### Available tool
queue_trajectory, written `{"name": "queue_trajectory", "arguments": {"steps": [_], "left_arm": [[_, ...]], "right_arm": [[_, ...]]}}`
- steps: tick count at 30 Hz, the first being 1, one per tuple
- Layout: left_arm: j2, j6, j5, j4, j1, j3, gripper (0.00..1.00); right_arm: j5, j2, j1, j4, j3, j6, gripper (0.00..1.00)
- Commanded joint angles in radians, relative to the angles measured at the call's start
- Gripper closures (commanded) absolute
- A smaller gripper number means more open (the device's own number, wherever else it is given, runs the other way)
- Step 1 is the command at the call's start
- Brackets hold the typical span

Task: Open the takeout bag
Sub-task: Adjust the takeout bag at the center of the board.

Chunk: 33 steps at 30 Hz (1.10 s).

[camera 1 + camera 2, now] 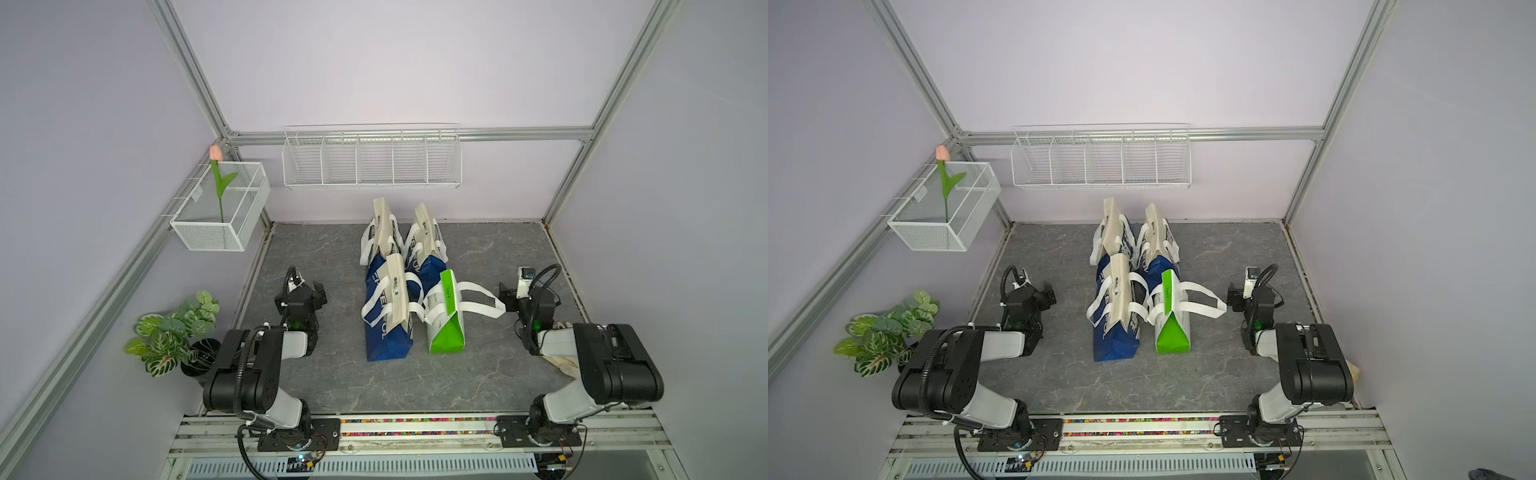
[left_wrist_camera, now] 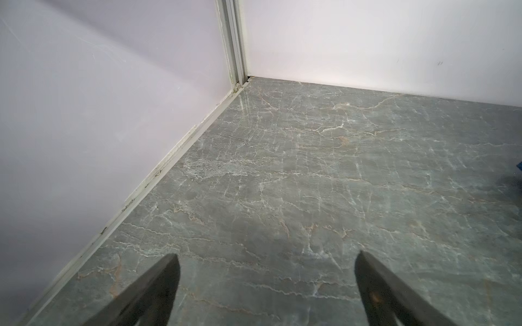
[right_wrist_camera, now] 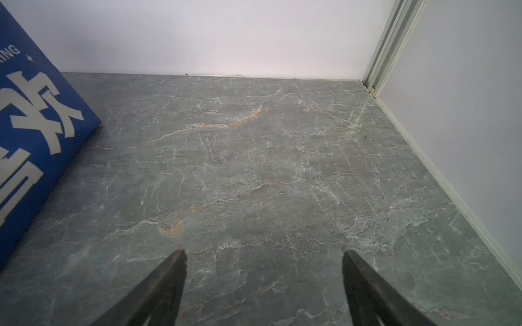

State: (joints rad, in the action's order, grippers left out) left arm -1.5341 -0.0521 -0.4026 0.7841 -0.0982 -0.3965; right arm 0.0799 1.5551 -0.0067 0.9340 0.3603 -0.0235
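while left gripper (image 2: 266, 254) and right gripper (image 3: 263, 251) gape empty, blue bag (image 3: 34, 127) printed "ing" in white

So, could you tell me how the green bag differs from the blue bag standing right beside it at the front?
The green bag is green and white; the blue bag is dark blue with a cream folded top. The green bag looks somewhat smaller than the blue bag. One green-bag handle loops out sideways, away from the blue bag, whose handles droop against its sides. Both stand upright, tops folded shut, with white strap handles.
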Motion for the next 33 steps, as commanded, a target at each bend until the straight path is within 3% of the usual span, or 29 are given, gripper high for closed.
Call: {"name": "queue_trajectory", "arguments": {"steps": [1,4,9,21,24,25,26,27,28,29,31,33], "left_arm": [[0.014,-0.009,0.003,0.011,0.003,-0.024,0.01],[0.014,-0.011,0.005,0.011,0.003,-0.026,0.01],[0.017,-0.012,0.010,-0.002,0.004,-0.029,0.01],[0.019,-0.015,0.011,-0.012,0.006,-0.030,0.01],[0.029,-0.011,-0.018,0.003,0.004,-0.033,0.01],[0.067,-0.022,-0.089,-0.091,0.001,-0.080,0.01],[0.128,-0.075,-0.165,-0.312,0.005,-0.171,0.00],[0.168,-0.118,-0.219,-0.472,0.012,-0.252,0.01],[0.205,-0.192,-0.272,-0.602,0.022,-0.322,0.01],[0.241,-0.295,-0.274,-0.755,0.035,-0.400,0.01],[0.294,-0.473,-0.212,-1.049,0.045,-0.545,0.07],[0.350,-0.587,-0.078,-1.206,0.042,-0.614,0.14]], "right_arm": [[-0.044,-0.004,0.008,0.043,-0.016,-0.032,0.12],[-0.040,-0.003,0.007,0.045,-0.017,-0.029,0.11],[0.091,-0.003,0.006,0.049,-0.018,0.022,0.12],[0.090,-0.005,0.005,0.051,-0.021,0.023,0.11],[0.164,-0.082,0.013,0.066,-0.066,0.037,0.12],[0.219,-0.159,0.040,0.097,-0.101,0.011,0.12],[0.394,-0.301,0.104,-0.019,-0.098,0.005,0.12],[0.542,-0.441,0.145,-0.225,-0.058,0.097,0.11],[0.614,-0.611,0.142,-0.548,0.019,0.299,0.12],[0.594,-0.741,0.117,-0.776,0.067,0.402,0.11],[0.571,-0.924,0.097,-0.902,0.052,0.457,0.12],[0.321,-1.044,0.035,-0.935,0.047,0.415,0.12]]}}
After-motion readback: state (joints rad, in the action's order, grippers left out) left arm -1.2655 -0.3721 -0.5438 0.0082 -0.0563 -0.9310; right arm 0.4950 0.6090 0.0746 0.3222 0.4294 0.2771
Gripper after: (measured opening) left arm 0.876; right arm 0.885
